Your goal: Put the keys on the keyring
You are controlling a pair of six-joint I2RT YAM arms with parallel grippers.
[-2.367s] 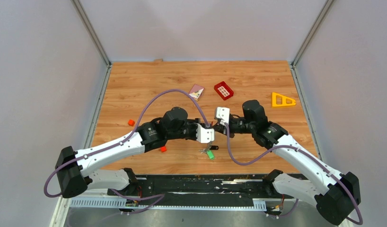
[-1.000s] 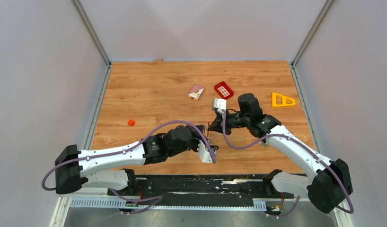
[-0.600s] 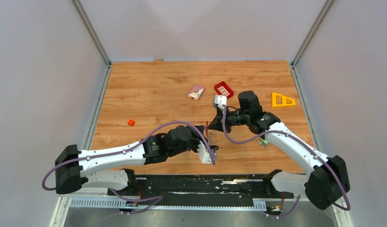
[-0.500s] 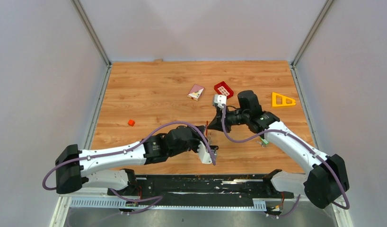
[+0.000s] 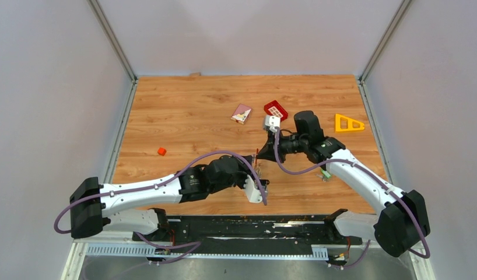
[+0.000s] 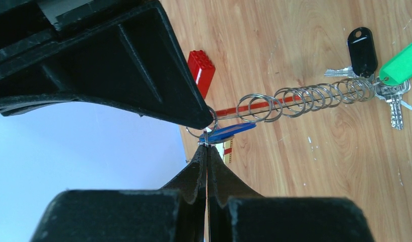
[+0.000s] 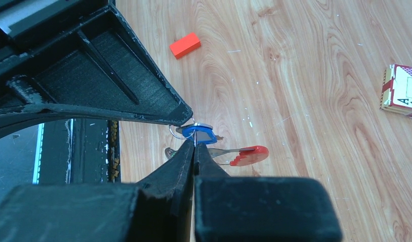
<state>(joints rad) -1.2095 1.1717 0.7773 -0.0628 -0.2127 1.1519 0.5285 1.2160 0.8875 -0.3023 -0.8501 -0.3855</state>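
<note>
Left gripper (image 6: 206, 148): fingers pressed together, tips nipping thin wire of the keyring (image 7: 178, 132).
Right gripper (image 7: 194, 146): fingers pressed together, tips pinching head of the blue key (image 6: 228, 133).
Meeting point: tip to tip over the near-centre of the table (image 5: 183, 111), left arm reaching in from the near left, right arm from the right.
Keyring position: in the air at the junction of both sets of tips, touching the blue key; whether the key is threaded on cannot be told.
Ring chain (image 6: 304, 98): row of linked silver rings running from just beside the blue key toward the other keys.
Black key (image 6: 362, 46): far end of the chain, black tag on the wood, beside the green one.
Green key (image 6: 403, 63): same cluster, bare silver blades below it; in the top view, by the right forearm.
Red piece (image 7: 249, 155): glossy, on a silver shaft, just right of the right gripper's tips; in the air or on the wood, cannot tell.
Red brick (image 6: 201, 70): studded, on the wood, behind the right gripper's finger.
Orange block (image 7: 185, 45): on the wood, well apart from the keys.
Card box (image 7: 403, 93): flat on the table, far side.
Red tray (image 5: 275, 111): gridded, near the card box.
Yellow triangle (image 5: 349, 123): right of the tray, near the table's right edge.
</note>
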